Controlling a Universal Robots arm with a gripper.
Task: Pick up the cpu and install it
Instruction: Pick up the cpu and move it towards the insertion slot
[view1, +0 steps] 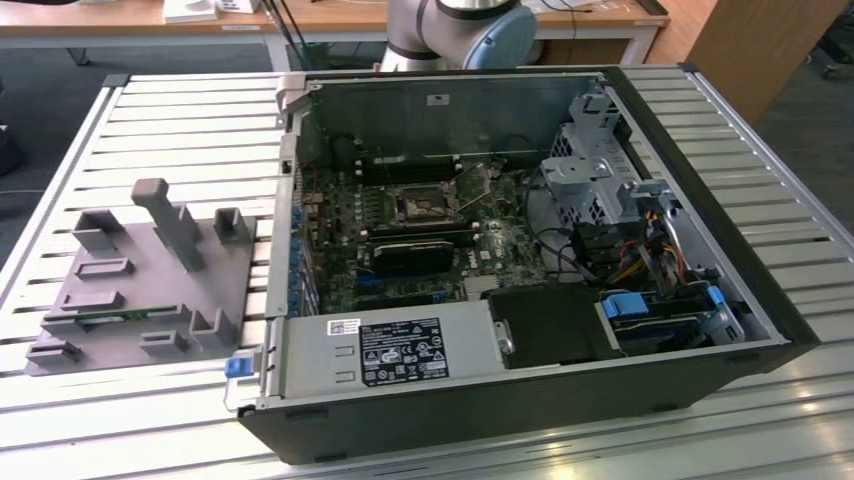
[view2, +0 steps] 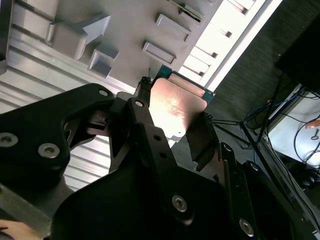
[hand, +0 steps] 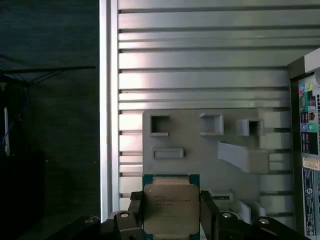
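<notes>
1. fingers (hand: 207, 212) clamp the cpu (hand: 171, 207) by two edges, over the grey tray (hand: 190, 145) on the worktop (hand: 200, 80).
2. open case (view1: 441, 105) holds a motherboard (view1: 514, 245) and cables (view1: 641, 250).
3. in the first wrist view, cpu's near edge is cut off; fingers hide its sides.

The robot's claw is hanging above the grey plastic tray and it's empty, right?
Not empty. In the first wrist view the gripper is shut on the cpu, with a finger on each of two opposite edges. It does hang above the grey plastic tray.
</notes>
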